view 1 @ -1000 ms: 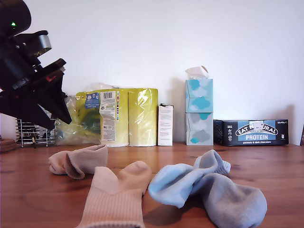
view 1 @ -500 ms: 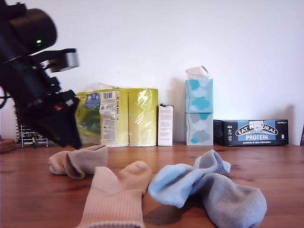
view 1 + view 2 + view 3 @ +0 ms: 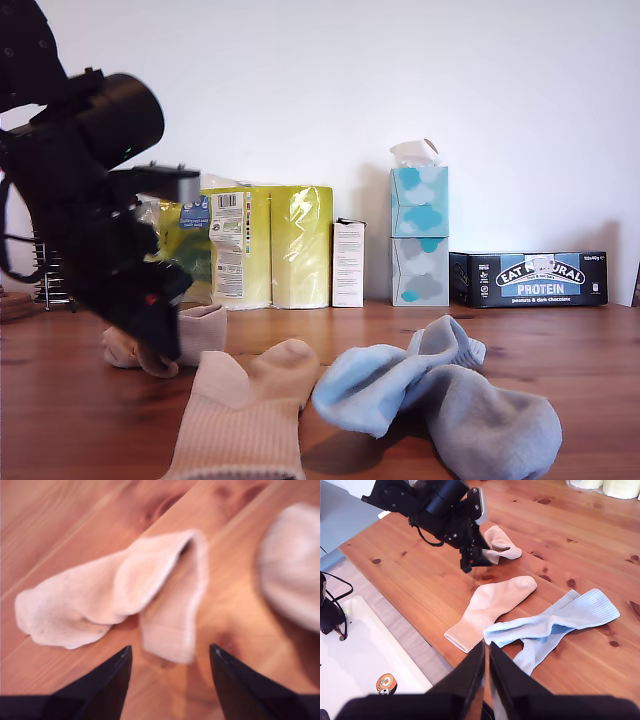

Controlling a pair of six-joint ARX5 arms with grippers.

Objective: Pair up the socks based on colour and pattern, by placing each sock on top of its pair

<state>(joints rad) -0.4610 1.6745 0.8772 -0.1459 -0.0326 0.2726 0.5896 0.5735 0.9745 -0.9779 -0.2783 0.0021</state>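
Note:
A folded beige sock (image 3: 200,328) (image 3: 100,600) (image 3: 502,547) lies on the wooden table toward the exterior view's left. My first gripper (image 3: 165,345) (image 3: 170,647) (image 3: 467,562) hangs just over it, open, one finger on each side of the cuff and nothing held. The other beige sock (image 3: 245,410) (image 3: 492,602) lies flat near the front edge. Two pale blue socks (image 3: 400,385) (image 3: 570,617) lie crumpled together at the exterior view's right, one grey foot (image 3: 490,425) nearest the camera. My second gripper (image 3: 487,647) is shut, high above the table and empty.
Along the back wall stand a yellow toilet-roll pack (image 3: 250,245), a small white box (image 3: 348,262), stacked tissue boxes (image 3: 419,235) and a dark protein-bar box (image 3: 528,278). A wire rack (image 3: 60,285) sits behind the first arm. Beyond the table edge is a white surface (image 3: 370,655).
My first arm has swung down and toward the exterior view's right, from above the wire rack to just over the folded beige sock. The socks have not moved.

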